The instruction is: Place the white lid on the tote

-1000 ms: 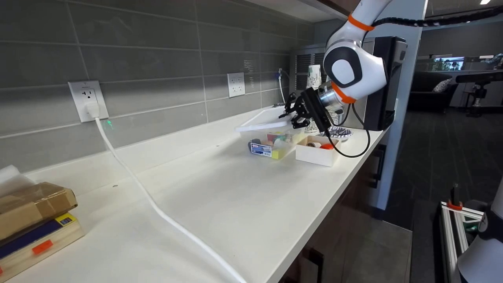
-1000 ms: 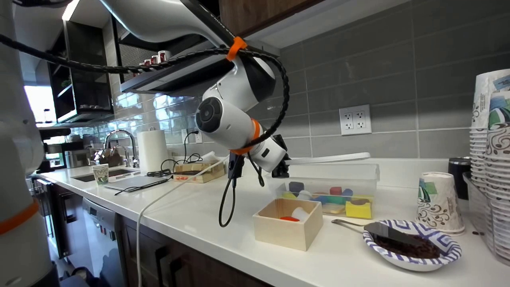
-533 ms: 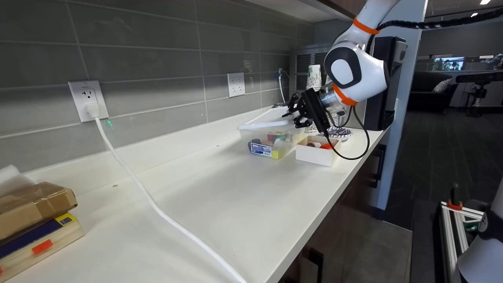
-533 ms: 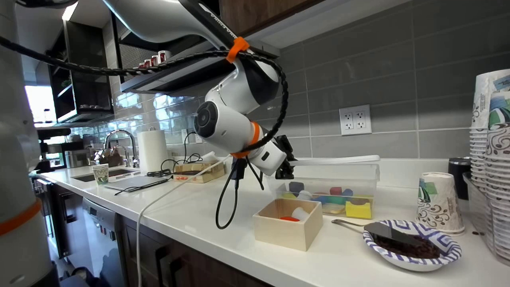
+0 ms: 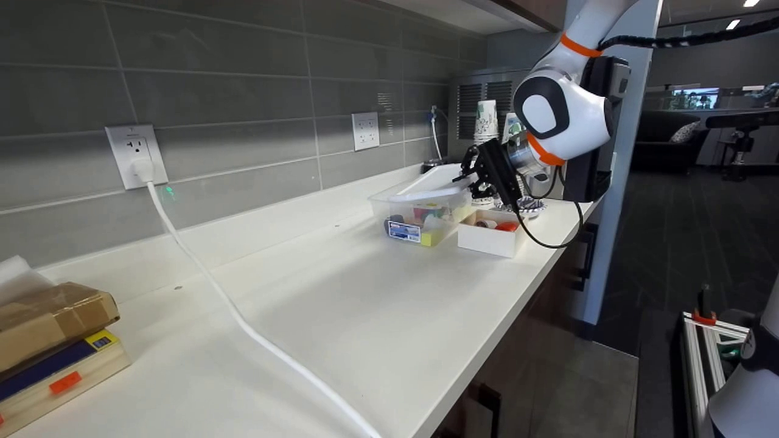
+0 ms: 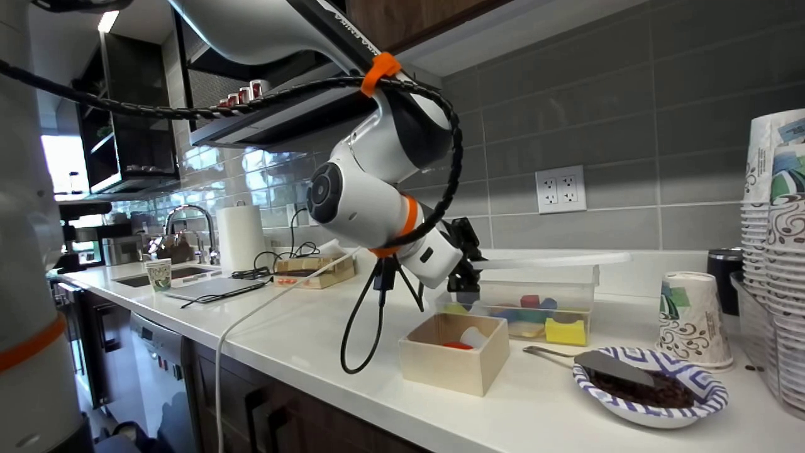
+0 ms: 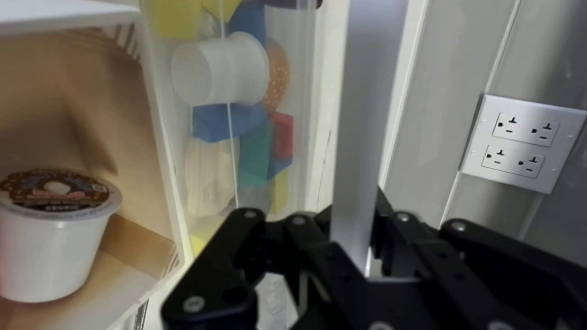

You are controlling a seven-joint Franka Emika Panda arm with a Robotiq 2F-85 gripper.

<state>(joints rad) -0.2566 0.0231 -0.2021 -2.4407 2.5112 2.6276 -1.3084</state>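
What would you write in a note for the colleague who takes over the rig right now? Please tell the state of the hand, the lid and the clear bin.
Hand: shut on one edge of the white lid.
Lid: held over the clear bin, not seated; in an exterior view its free end shows past the bin's end. Whether it touches the bin, I cannot tell.
Bin: on the counter, colourful pieces inside, a wooden box beside it.
Done: lid gripped and above the bin.
Left: line it up with the bin, lower it, let go, back away.
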